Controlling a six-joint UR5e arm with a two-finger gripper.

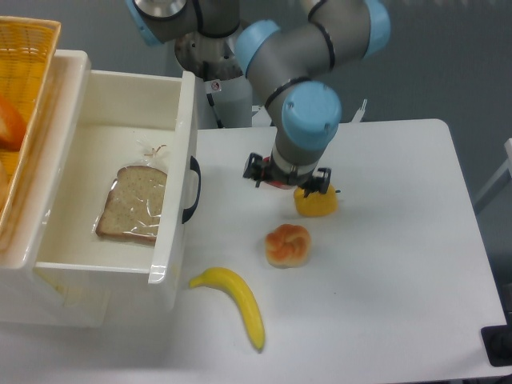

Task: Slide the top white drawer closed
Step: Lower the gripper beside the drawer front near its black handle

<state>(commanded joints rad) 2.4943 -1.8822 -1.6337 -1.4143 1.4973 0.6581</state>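
The top white drawer (181, 120) stands pulled far out to the right of the cabinet. Its black arched handle (192, 190) faces the table. A slice of bread in a clear bag (134, 203) lies inside it. My gripper (290, 178) hangs over the table to the right of the drawer front, about a hand's width from the handle and not touching it. The blue wrist above leaves its fingers in view, and the gripper is open. A yellow object (316, 201) lies just beside it.
A yellow wicker basket (28, 48) sits on top of the cabinet at the far left. A banana (237, 301) lies in front of the drawer's corner. An orange bun-shaped item (287, 245) lies below the gripper. The white table (400, 264) extends to the right.
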